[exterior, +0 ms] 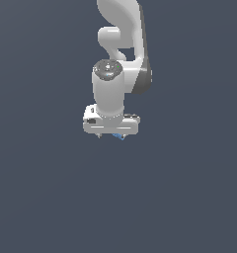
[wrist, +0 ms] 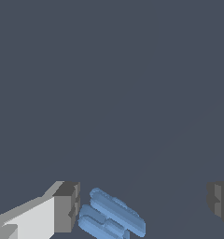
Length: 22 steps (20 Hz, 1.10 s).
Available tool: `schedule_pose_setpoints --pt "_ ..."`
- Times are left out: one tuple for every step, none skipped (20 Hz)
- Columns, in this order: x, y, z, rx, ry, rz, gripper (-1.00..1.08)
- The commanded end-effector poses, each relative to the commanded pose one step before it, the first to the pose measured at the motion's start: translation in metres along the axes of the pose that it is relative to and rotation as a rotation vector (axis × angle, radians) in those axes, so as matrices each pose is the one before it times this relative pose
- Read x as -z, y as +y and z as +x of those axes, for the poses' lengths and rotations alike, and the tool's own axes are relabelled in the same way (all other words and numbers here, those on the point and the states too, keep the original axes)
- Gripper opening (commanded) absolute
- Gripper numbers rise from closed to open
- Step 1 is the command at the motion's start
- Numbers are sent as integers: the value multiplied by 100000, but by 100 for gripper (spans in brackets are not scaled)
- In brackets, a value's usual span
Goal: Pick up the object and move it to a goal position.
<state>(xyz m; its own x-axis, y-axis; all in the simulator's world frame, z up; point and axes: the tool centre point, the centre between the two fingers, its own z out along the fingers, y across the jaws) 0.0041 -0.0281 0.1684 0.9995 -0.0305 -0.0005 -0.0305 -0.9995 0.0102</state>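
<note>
The object is a small light-blue ribbed piece [wrist: 111, 217] lying on the dark grey floor. In the wrist view it sits between my gripper's [wrist: 144, 205] two grey fingers, close to one finger [wrist: 67, 207] and well apart from the other [wrist: 220, 200]. The jaws stand wide open and hold nothing. In the exterior view my white hand [exterior: 110, 123] hangs directly over the object, and only a small blue corner [exterior: 119, 137] shows under it. One of the fingertips is hidden by the hand in that view. No goal marker shows.
The white arm [exterior: 121, 44] rises behind the hand toward the top of the exterior view. A plain dark grey surface [exterior: 41, 188] surrounds it on all sides.
</note>
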Motion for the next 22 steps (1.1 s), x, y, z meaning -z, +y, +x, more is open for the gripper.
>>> schedule_pose_setpoints --pt "0 1 0 0 0 0 100" --pt "33 6 15 -2 69 7 100" --pt "67 19 52 -10 153 20 100" --pt "120 32 82 -16 265 34 100" --pt "171 45 111 -20 375 47 100" --pt "213 58 142 -21 470 56 100" --pt "246 68 165 -16 544 62 100" --pt "217 60 140 -2 481 52 100" --pt "159 46 107 11 357 37 100" --pt "111 32 72 22 252 25 100" --pt "58 18 38 27 135 13 100" --pt "-7 18 9 0 0 0 100" --pt "-26 -29 -26 23 -65 -6 100" --pt "-20 -10 -19 -96 -71 -7 100" --pt "-3 10 3 -67 -15 -1 100" --pt "-3 -6 -7 97 12 1 100" --pt "-18 -3 -21 229 8 0 100" --pt "-35 -3 -38 362 0 -1 100" --pt "-52 -8 -55 500 -10 -2 100" --pt "-69 -9 -72 631 -19 -3 100" --pt "-85 -13 -88 767 -27 -4 100" --pt "-100 -17 -104 900 -33 -4 100"
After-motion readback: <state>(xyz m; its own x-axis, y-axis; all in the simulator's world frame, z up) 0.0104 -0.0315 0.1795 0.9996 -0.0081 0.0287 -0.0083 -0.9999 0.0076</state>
